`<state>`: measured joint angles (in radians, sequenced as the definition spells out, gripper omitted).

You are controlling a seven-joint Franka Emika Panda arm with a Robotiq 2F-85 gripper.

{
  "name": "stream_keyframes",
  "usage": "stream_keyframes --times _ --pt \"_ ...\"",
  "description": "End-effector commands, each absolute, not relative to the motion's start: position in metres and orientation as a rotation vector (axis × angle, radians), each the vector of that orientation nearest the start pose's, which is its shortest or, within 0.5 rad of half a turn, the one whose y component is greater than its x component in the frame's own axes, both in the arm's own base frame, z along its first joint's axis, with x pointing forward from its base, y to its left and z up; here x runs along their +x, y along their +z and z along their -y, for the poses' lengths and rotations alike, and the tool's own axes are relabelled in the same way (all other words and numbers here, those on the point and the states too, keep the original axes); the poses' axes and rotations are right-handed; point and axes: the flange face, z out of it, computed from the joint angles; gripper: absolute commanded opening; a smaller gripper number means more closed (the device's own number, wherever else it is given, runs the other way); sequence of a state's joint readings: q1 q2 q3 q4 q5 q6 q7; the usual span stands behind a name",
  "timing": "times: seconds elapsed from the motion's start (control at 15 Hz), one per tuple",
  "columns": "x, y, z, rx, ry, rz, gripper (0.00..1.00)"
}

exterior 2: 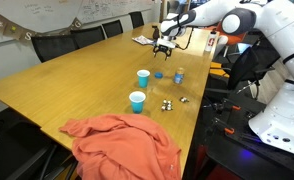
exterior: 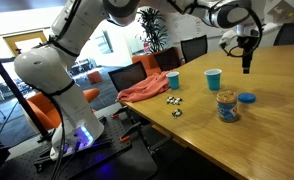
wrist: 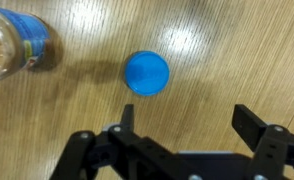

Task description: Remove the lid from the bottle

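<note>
Hovering end effector [wrist: 182, 135]: raised above the table [exterior: 277, 130] with jaws spread apart and nothing between them; the wrist view shows both fingers wide, the lid below the gap.
Lid [wrist: 147, 73]: lies flat on the wood, already off the bottle, just beside it; in an exterior view [exterior: 247, 98] it sits toward the table's far side from the bottle.
Bottle [exterior: 227, 105]: stands upright near the table's edge, mouth uncovered, pale contents visible; in the wrist view its side and part of its open mouth show at the left edge [wrist: 17, 45].
Task state: judged done, since lid and bottle are apart.
Handling, lid: likely light, stiff, smooth plastic; thin, so best pinched across its rim.
Handling, bottle: clear plastic, probably light and easy to tip; hold around the label band.
Cups: two, one [exterior 2: 137, 100] nearer the cloth, one [exterior 2: 143, 77] mid-table.
Cloth [exterior 2: 122, 145]: soft heap at a table corner, well apart.
Views: wrist view and an exterior view show the finger gap; exterior views alone show cups, cloth and small dark bits [exterior: 173, 100].
</note>
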<state>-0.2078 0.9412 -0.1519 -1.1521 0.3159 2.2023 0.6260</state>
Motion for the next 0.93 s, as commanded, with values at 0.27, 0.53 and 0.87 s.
stream_keyframes --times 0.27,0.53,0.87 --pt "0.673 0.331 0.228 -2.625 -0.158 -1.485 1.00" --pt "0.631 0.367 0.225 -2.627 -0.170 -1.463 1.00" --pt "0.577 0.388 0.214 -2.636 -0.173 -1.453 1.00"
